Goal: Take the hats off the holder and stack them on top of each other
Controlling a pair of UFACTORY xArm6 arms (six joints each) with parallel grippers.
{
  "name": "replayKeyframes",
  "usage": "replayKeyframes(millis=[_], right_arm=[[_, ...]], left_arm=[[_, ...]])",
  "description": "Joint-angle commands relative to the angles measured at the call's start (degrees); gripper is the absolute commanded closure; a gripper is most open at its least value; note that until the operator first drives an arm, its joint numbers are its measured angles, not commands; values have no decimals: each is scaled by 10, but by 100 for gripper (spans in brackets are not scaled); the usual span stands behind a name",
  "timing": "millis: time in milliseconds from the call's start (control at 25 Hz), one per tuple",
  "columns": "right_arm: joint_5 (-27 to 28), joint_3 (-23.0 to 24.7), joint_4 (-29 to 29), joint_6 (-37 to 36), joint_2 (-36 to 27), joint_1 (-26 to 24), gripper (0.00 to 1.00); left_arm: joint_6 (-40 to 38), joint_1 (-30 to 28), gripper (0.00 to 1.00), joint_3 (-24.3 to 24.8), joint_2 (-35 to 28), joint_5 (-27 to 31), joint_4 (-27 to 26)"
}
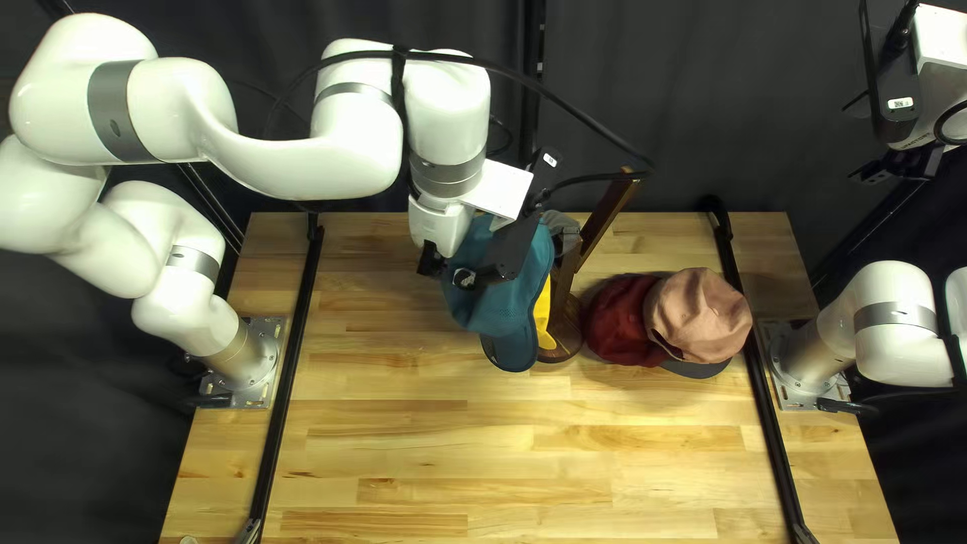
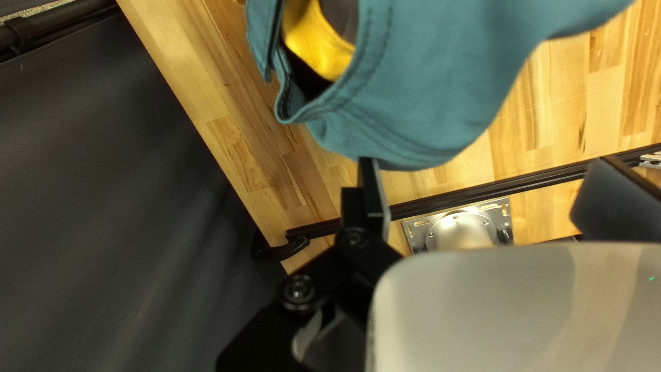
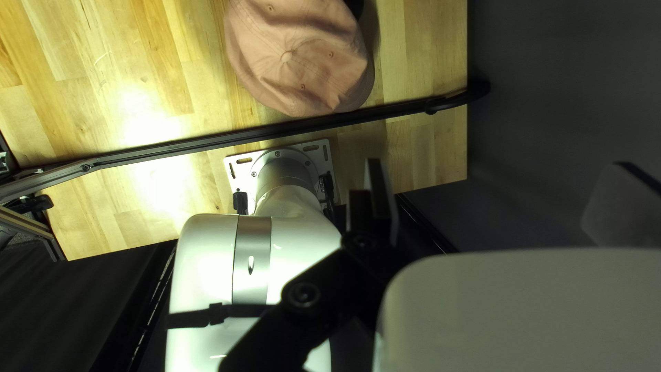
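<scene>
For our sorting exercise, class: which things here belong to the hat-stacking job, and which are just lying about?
Job: teal hat, yellow hat, wooden holder, red hat, pink hat.
Not the job: black rail, dark curtain.

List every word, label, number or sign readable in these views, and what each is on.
White sticker on the right arm, raised housing: too small to read.
Small white tag on the left arm, wrist mount: too small to read.
Teal hat, pink hat: no print shows.
</scene>
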Motion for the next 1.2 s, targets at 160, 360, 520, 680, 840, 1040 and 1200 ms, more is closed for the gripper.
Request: replayKeyframes(millis=[160, 360, 520, 680, 840, 1040, 1200], right_arm=[[0, 0, 0, 0, 0, 0, 0], [0, 0, 0, 0, 0, 0, 0], [0, 0, 0, 0, 0, 0, 0], [0, 0, 0, 0, 0, 0, 0], [0, 0, 0, 0, 0, 0, 0], [0, 0, 0, 0, 0, 0, 0], [0, 0, 0, 0, 0, 0, 0]], left_arm=[[3, -7, 100, -13, 9, 4, 5], [2, -14, 100, -23, 17, 10, 12], [0, -15, 100, -18, 14, 6, 12], [-5, -15, 100, -8, 9, 0, 13], [-7, -16, 100, -9, 7, 3, 14], [-4, -20, 100, -70, 22, 56, 22], [8, -23, 100, -191, 72, 143, 32]])
